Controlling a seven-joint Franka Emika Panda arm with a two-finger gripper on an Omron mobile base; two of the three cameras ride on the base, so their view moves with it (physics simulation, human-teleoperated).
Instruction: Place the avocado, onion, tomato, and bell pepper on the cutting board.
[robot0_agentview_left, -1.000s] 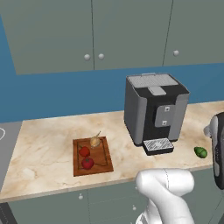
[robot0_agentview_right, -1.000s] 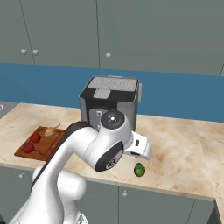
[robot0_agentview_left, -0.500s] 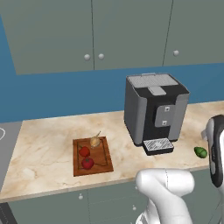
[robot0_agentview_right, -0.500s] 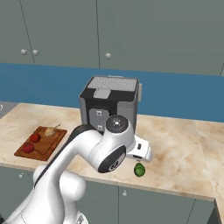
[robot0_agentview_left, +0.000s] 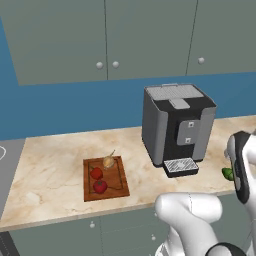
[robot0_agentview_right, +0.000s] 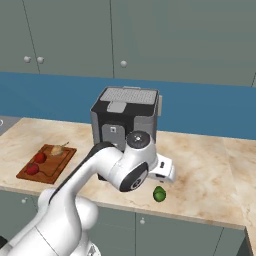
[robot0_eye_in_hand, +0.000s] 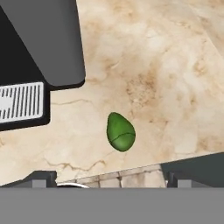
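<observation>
Kitchen as I see it from the base cameras.
I'm facing grey-green wall cabinets (robot0_agentview_left: 105, 40) over a blue backsplash (robot0_agentview_left: 75, 107), a beige marble counter (robot0_agentview_right: 210, 175), a dark coffee machine (robot0_agentview_left: 175, 125) and grey lower cabinet fronts (robot0_agentview_right: 180, 232).

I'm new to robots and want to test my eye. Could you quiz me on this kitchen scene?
1. True or false: the avocado lies on the board.
2. How many items are on the board?
3. The avocado lies nearest to: A) the stove, B) the coffee machine, C) the onion.

Key
1. False; it lies on the counter, beyond the coffee machine from the board.
2. Three: the onion and two red ones.
3. B.
</observation>
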